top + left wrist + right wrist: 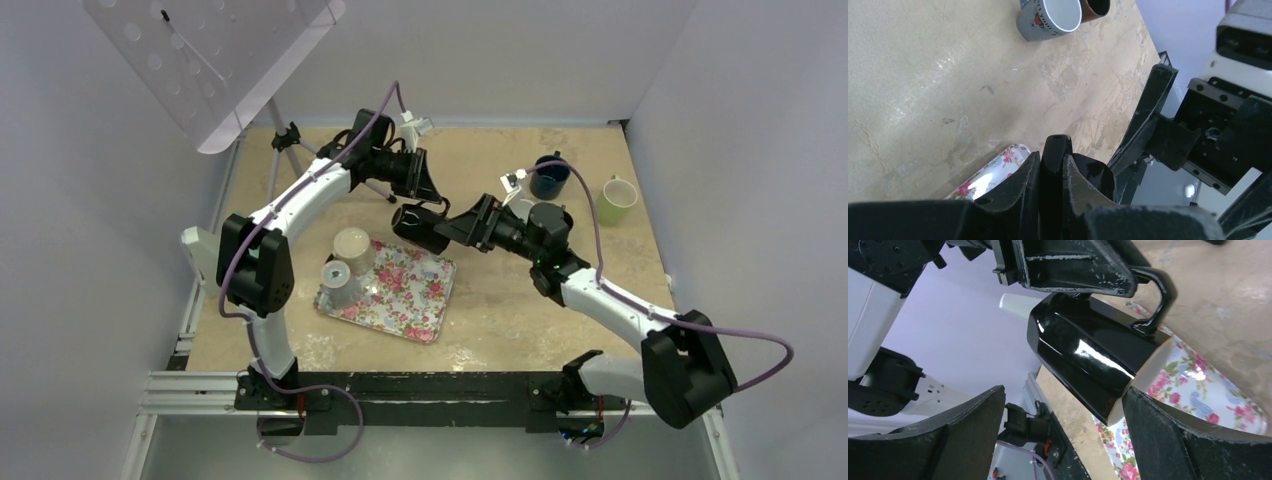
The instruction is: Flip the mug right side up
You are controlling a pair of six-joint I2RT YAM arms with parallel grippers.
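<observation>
Mug (pixel 1083 355) hangs from left tool (pixel 1052 160), at right tool's (pixel 1060 402) spread jaws.

A flowery tray (pixel 410 285) lies on the bench (pixel 490 310). Two cups sit at its left end, a pale cup (pixel 351 245) and a grey cup (pixel 340 283). Far back on the right, a blue mug (pixel 549 178) and a green mug (pixel 617 200) stand near each other.

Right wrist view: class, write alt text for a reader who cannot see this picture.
A glossy black mug hangs tilted, its handle clamped in the left gripper above it. The right gripper stands open, one dark finger on either side of the mug, over a flowered tray on the beige table.
</observation>
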